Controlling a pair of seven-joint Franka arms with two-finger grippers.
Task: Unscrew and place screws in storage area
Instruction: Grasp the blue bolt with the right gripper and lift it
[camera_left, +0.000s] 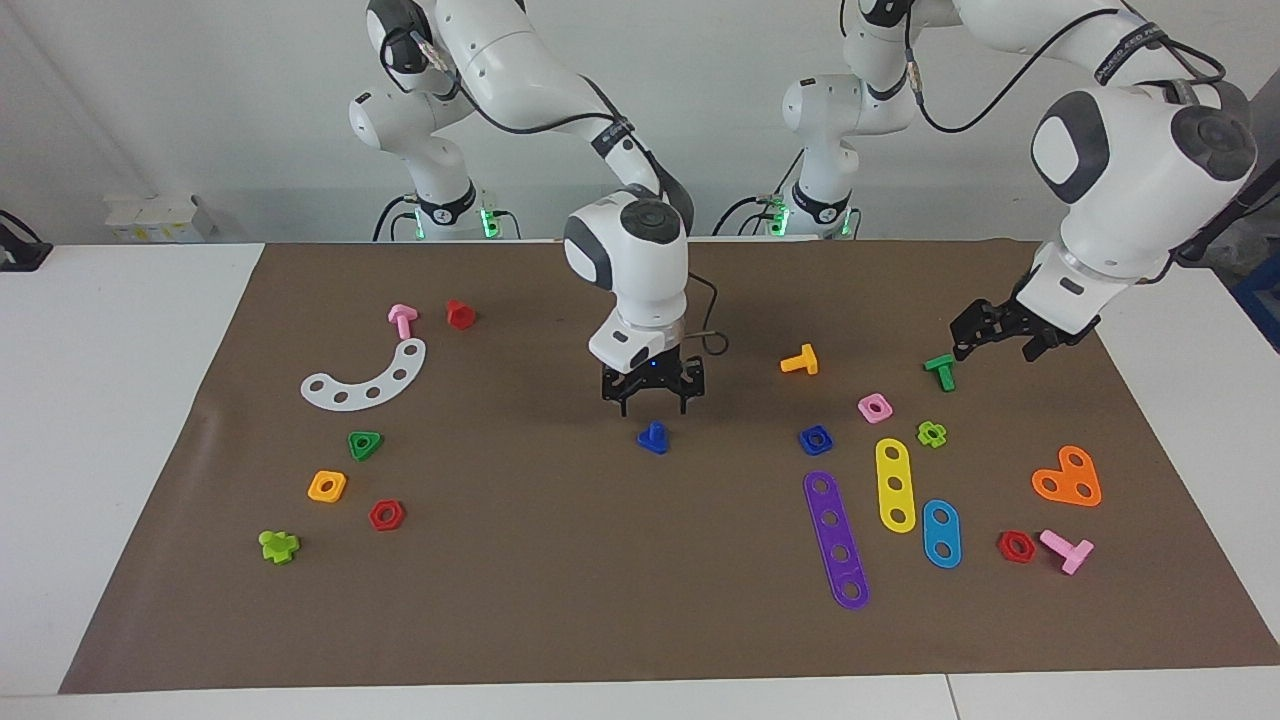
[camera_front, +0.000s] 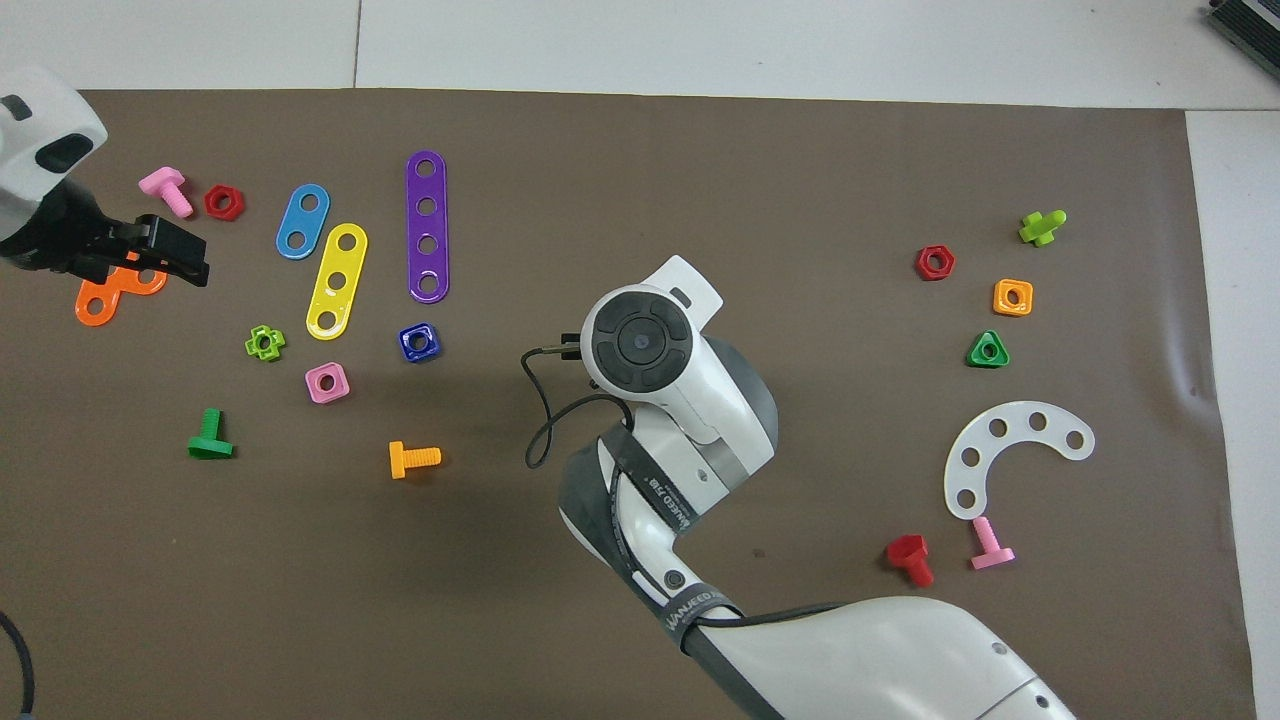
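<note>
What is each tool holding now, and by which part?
Nothing is held. The right tool hangs open over the blue bolt; the left tool is open and empty above the mat.

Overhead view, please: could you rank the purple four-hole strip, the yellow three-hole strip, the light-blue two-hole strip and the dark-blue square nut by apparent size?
1. Purple four-hole plastic strip
2. Yellow three-hole plastic strip
3. Light-blue two-hole plastic strip
4. Dark-blue square plastic nut

All lie flat on the mat, close together, so the order is clear.

Robotics lab. Two white arms (camera_left: 640, 250) bolted at upper centre of the facing view, cabling and green status lights at their bases. White table (camera_left: 120, 400) with brown paper mat (camera_left: 560, 560) carrying scattered plastic toy parts; plain grey wall.
</note>
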